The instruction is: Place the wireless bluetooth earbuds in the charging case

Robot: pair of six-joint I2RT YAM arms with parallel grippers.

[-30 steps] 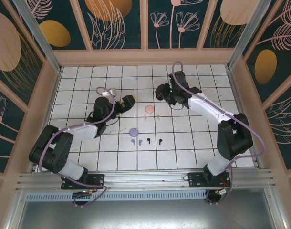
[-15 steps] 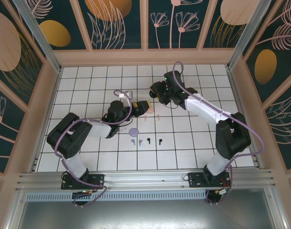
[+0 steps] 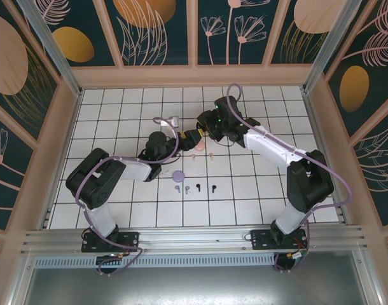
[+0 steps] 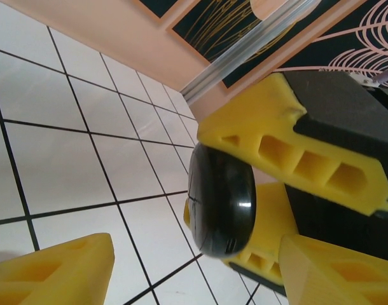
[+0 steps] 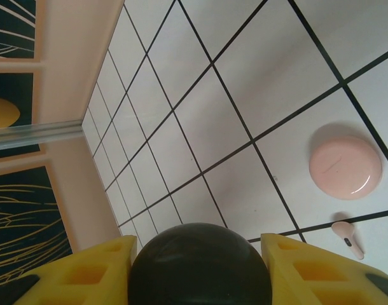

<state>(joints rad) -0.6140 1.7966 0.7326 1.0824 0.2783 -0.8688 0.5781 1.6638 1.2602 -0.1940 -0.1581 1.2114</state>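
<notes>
My right gripper [image 5: 197, 246] is shut on a round black charging case [image 5: 200, 270], held above the tiles near the middle back. In the left wrist view that black case [image 4: 221, 198] sits edge-on between the right gripper's yellow fingers [image 4: 289, 149]. My left gripper [image 4: 195, 257] is open, with one finger on either side of the case and a gap to each. In the top view the left gripper [image 3: 193, 136] and the right gripper [image 3: 203, 131] meet tip to tip. Black earbuds [image 3: 198, 187] lie on the tiles toward the front.
A pink case [image 5: 345, 168] lies closed on the tiles just below the grippers, with a pink earbud [image 5: 346, 239] beside it. A purple case [image 3: 179, 175] and purple earbuds [image 3: 177, 189] lie nearer the front. Peach walls [image 3: 194, 76] ring the tiled floor.
My left arm has swung right until its gripper reached the black case, and its jaws have narrowed. My right gripper has shifted slightly left with the case still in it.
</notes>
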